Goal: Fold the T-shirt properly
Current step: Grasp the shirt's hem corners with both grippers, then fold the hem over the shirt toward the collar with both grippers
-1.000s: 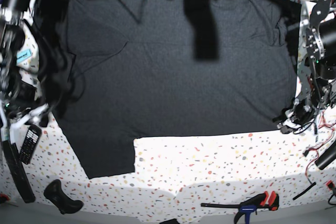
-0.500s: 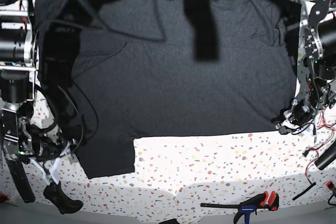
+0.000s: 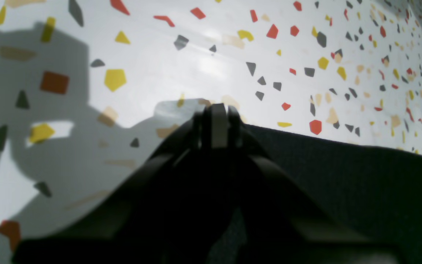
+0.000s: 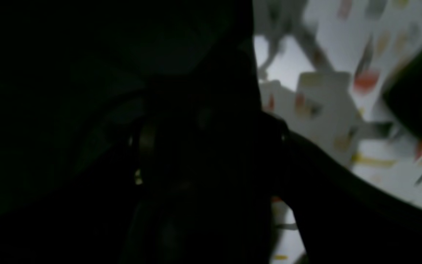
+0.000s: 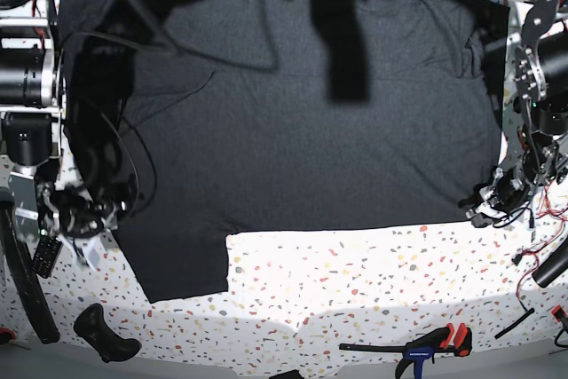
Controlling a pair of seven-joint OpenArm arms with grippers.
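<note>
Left end effector (image 3: 216, 110), left wrist view: jaws closed tight, tips together w/ nothing seen between them, right at the edge of the large dark charcoal soft-fabric T-shirt (image 3: 343, 176). Shirt fabric runs to the right of & below the tips; white counter w/ red, yellow & grey terrazzo flecks (image 3: 196, 55) lies ahead & to the left.

Right wrist view: mostly dark & blurred, right end effector not made out here; can't tell jaw state from this pic alone. Speckled counter (image 4: 343, 110) shows blurred at upper right.

Base view: T-shirt (image 5: 293, 130) lies spread flat over most of the counter (image 5: 373, 281), one short sleeve sticking out toward the near edge. Right end effector (image 5: 84, 250) is still moving above the shirt's edge by that sleeve, jaws spread, no fabric visibly pinched. Left end effector (image 5: 484, 209) is at the shirt's opposite near corner, closed. Black-and-red bar clamp (image 5: 417, 343) lies on the counter's near edge, well apart from both.
</note>
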